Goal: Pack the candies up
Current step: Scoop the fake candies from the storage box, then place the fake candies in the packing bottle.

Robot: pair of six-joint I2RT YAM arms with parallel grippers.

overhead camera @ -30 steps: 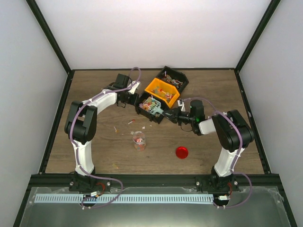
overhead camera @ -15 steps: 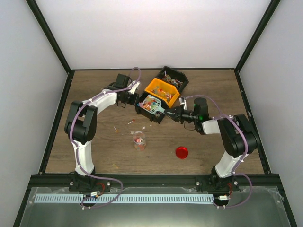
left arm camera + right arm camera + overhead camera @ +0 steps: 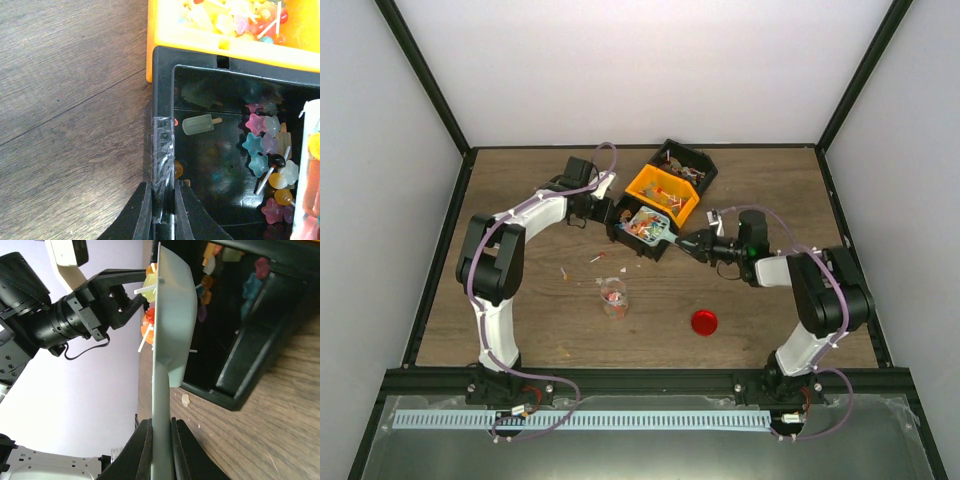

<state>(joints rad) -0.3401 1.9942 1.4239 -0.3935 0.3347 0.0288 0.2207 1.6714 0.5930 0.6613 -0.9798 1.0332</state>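
Note:
Candies [image 3: 265, 150], small stars and lollipops in mixed colours, lie in the black bin [image 3: 162, 100]. My left gripper [image 3: 162, 187] is shut on that bin's taped wall, seen from above at the black bin's [image 3: 620, 236] left side with the left gripper [image 3: 610, 213] on it. My right gripper [image 3: 161, 427] is shut on the handle of a teal scoop [image 3: 172, 315]. The scoop [image 3: 648, 226] hangs over the bin with candies [image 3: 148, 320] heaped in it. The right gripper [image 3: 682, 241] is just right of the bin.
An orange bin [image 3: 660, 190] of candies and a second black bin [image 3: 685, 162] sit behind. A small clear jar [image 3: 612, 296] with some candies stands near the middle, with a red round lid [image 3: 704, 322] to its right. Loose candies [image 3: 595, 260] lie on the wood.
The right arm's wrist and elbow have swung to the right while the loaded scoop stays over the black bin. The left arm has not moved.

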